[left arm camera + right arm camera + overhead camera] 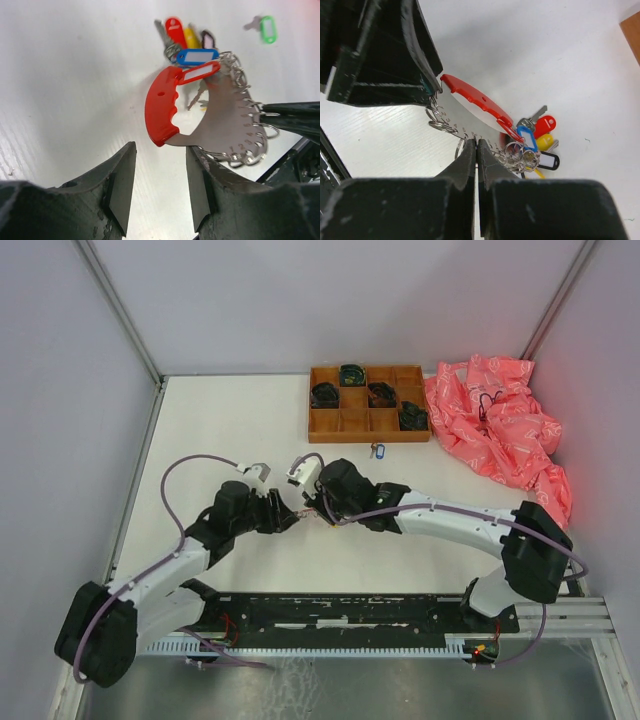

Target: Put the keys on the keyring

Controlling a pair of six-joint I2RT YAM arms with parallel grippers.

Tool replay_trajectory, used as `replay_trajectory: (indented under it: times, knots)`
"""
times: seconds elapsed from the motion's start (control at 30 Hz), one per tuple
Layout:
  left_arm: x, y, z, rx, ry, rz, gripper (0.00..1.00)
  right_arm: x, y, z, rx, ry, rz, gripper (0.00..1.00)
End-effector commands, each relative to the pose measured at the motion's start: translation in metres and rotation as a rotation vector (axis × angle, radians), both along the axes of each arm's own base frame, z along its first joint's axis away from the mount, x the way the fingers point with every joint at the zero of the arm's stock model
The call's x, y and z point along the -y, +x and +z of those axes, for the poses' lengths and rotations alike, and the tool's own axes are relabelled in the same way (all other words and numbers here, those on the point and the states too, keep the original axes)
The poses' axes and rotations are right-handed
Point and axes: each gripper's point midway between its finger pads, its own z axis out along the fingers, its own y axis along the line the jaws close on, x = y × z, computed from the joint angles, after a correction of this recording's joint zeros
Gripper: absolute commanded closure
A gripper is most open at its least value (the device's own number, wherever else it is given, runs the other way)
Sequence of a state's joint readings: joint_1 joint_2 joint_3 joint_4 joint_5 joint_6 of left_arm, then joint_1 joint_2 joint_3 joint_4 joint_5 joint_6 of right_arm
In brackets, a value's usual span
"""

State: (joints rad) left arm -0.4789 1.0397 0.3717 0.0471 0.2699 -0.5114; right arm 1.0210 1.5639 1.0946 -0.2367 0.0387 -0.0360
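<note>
The keyring (230,120) is a curved silvery plate with numbered holes, several wire rings along its edge and a red handle (161,107). Keys (187,42) with red, yellow, black and blue tags bunch at its far end. My right gripper (476,142) is shut, pinching the keyring (465,117) at its ringed edge near the middle holes. My left gripper (161,146) is open with nothing between its fingers; its right finger touches the plate's lower edge. A loose green-tagged key (267,29) lies apart. In the top view both grippers (290,512) (312,508) meet mid-table.
A brown wooden tray (365,436) with dark coiled items (326,394) stands at the back. A blue-tagged key (377,450) lies just in front of it. A crumpled pink bag (500,420) fills the back right. White walls close in the table's sides.
</note>
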Motion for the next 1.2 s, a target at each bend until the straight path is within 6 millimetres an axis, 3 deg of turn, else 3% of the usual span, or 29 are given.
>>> replay_trajectory:
  times: [0.0,0.17,0.33,0.53,0.7,1.0,1.17]
  knots:
    - [-0.006,0.007,0.029,0.106,-0.052,0.065,0.47,-0.001,0.009,0.038,0.127,0.131,-0.028,0.99]
    - [-0.009,0.005,0.051,0.218,-0.113,0.075,0.41,0.002,0.008,0.035,0.151,0.139,-0.017,0.99]
    - [0.003,0.005,0.074,0.329,-0.194,0.011,0.33,0.001,0.002,0.023,0.097,0.092,0.013,0.99]
    - [0.016,0.003,0.081,0.415,-0.241,-0.082,0.31,0.007,0.002,0.004,0.045,0.068,-0.048,0.99]
    - [0.024,0.003,0.092,0.5,-0.25,-0.142,0.3,0.013,0.005,0.017,0.063,0.156,-0.094,0.99]
    - [0.045,0.009,0.084,0.5,-0.222,-0.246,0.31,0.02,0.007,0.032,0.034,0.231,-0.122,0.99]
    - [0.065,-0.005,0.067,0.436,-0.239,-0.337,0.38,0.031,0.021,0.037,-0.021,0.286,-0.222,0.99]
